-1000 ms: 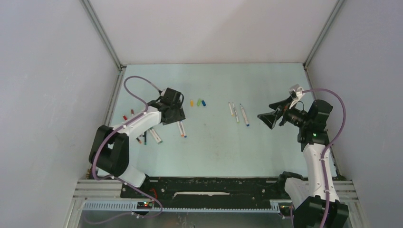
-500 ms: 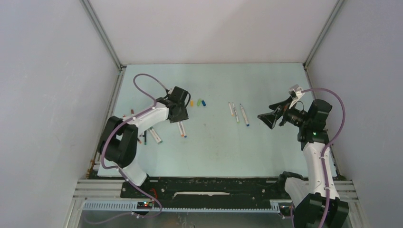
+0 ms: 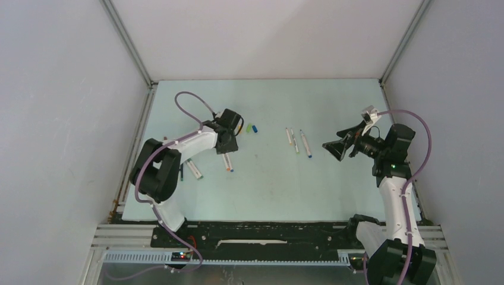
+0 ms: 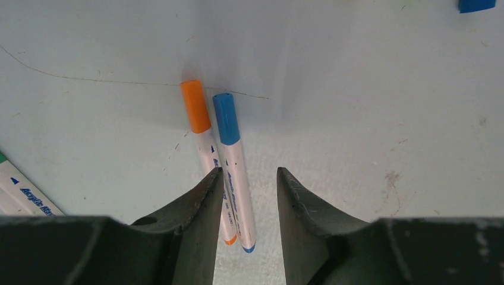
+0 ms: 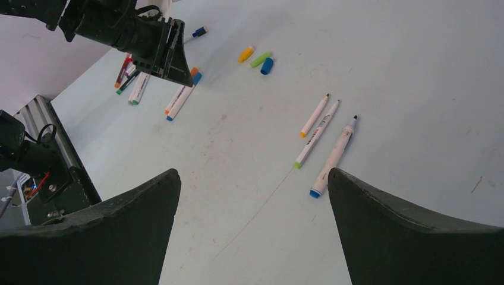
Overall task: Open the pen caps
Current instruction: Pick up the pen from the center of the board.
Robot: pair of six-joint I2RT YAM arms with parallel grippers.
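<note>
The left gripper (image 4: 248, 178) hangs over the blue-capped pen (image 4: 236, 172). Its jaws stand partly apart with a narrow gap and pinch nothing. The pen's white barrel lies on the pale table (image 3: 267, 184) and runs through that gap, close along one finger (image 4: 205, 199). The blue cap (image 4: 226, 117) is still on the pen and pokes out past the fingertips.

An orange-capped pen (image 4: 205, 145) lies touching the blue-capped pen along its length. Its orange cap (image 4: 195, 105) is also on and sits almost level with the blue one.

Three loose pen caps (image 5: 260, 59), yellow, green and blue, lie in a short row beyond the blue-capped pen's capped end, near it but apart. Three uncapped pens (image 5: 318, 133) lie side by side well apart from the blue-capped pen, on its side toward the right arm. A cluster of further capped pens (image 5: 139, 89) lies near the blue-capped pen on the opposite side, by the left arm's forearm.

The right gripper (image 5: 252, 172) hovers in the air well apart from the blue-capped pen, past the uncapped pens, with its jaws spread wide and empty.
</note>
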